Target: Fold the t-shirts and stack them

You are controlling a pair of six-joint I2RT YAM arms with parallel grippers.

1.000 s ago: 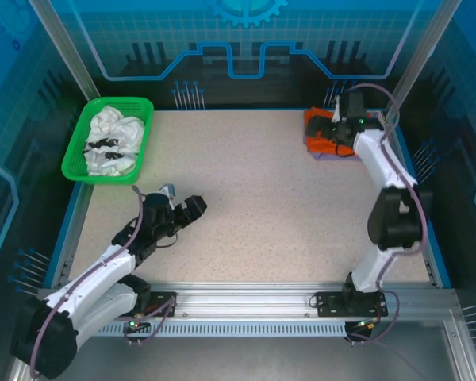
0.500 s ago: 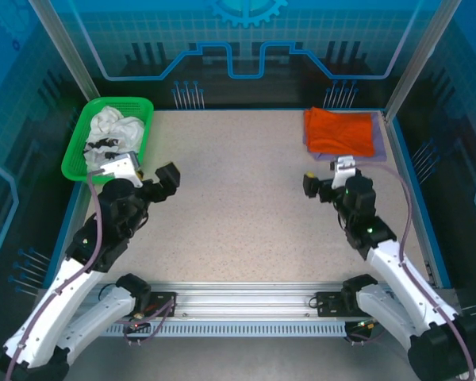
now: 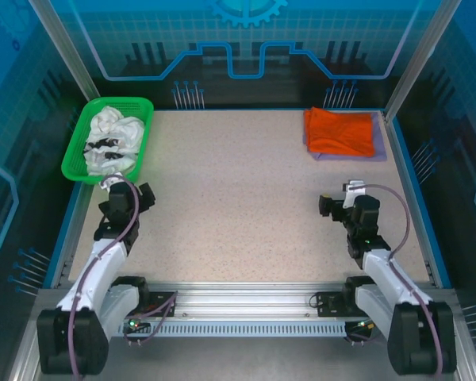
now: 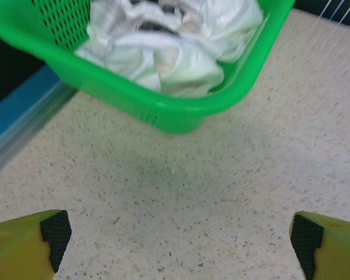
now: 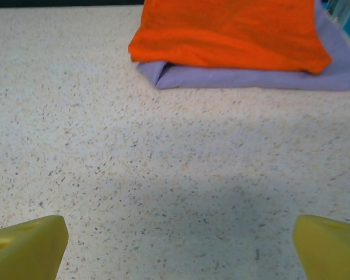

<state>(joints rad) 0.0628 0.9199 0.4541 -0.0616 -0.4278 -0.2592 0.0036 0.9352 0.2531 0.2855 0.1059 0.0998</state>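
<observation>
A folded bright orange t-shirt [image 3: 339,131] lies on a folded lavender t-shirt [image 3: 378,144] at the table's far right corner. In the right wrist view the orange t-shirt [image 5: 233,32] covers most of the lavender t-shirt [image 5: 251,77]. Crumpled white t-shirts [image 3: 111,136] with black print fill the green basket [image 3: 74,159]. My left gripper [image 3: 127,190] stands open just in front of that basket, low over bare table [image 4: 181,239]. The white t-shirts [image 4: 169,41] sit ahead of it. My right gripper [image 3: 341,198] is open and empty, a good way short of the stack [image 5: 181,239].
The green basket [image 4: 163,111] stands at the table's far left edge, beside a blue border rail [image 4: 23,116]. Speckled tabletop [image 3: 238,190] stretches between the two arms. Metal frame posts and blue panels enclose the back and sides.
The right arm has drawn back from the orange and lavender stack toward the near edge. The left arm swung left and now faces the basket, its jaws a little wider.
</observation>
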